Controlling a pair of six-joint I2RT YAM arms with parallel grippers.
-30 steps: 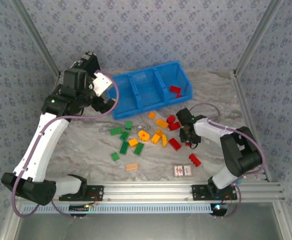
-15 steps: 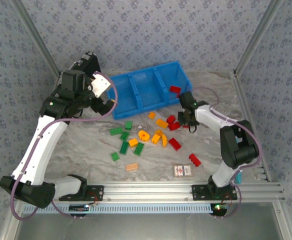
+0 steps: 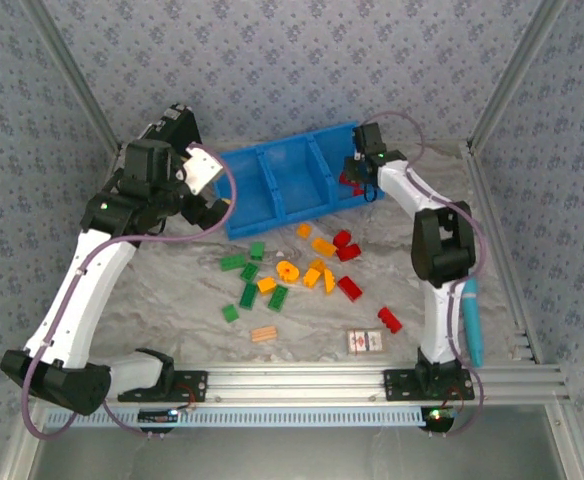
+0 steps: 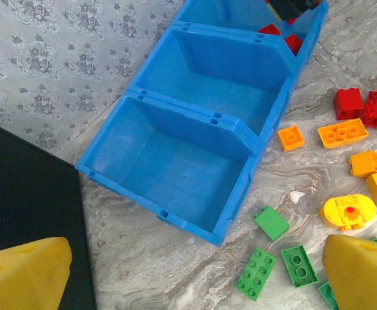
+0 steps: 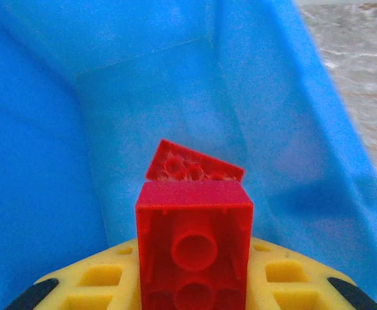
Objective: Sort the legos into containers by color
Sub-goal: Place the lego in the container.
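Yellow-fingered left gripper (image 4: 195, 265) spread wide, nothing held, hung beside left end of blue tray (image 3: 290, 180); green legos (image 4: 256, 274) near. By right gripper (image 3: 356, 176) red brick (image 5: 193, 258) clamped, long axis pointed into right bin (image 5: 285, 129), second red brick (image 5: 195, 169) lying just beyond. Since one second ago: right gripper carried from table pile to bin; left arm unmoved.

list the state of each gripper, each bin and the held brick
left gripper: open, empty
right gripper: shut on red brick
red brick: held inside right bin, not released
right bin: red legos inside
middle bin: empty
left bin: empty
loose legos: unsorted, outside the bins
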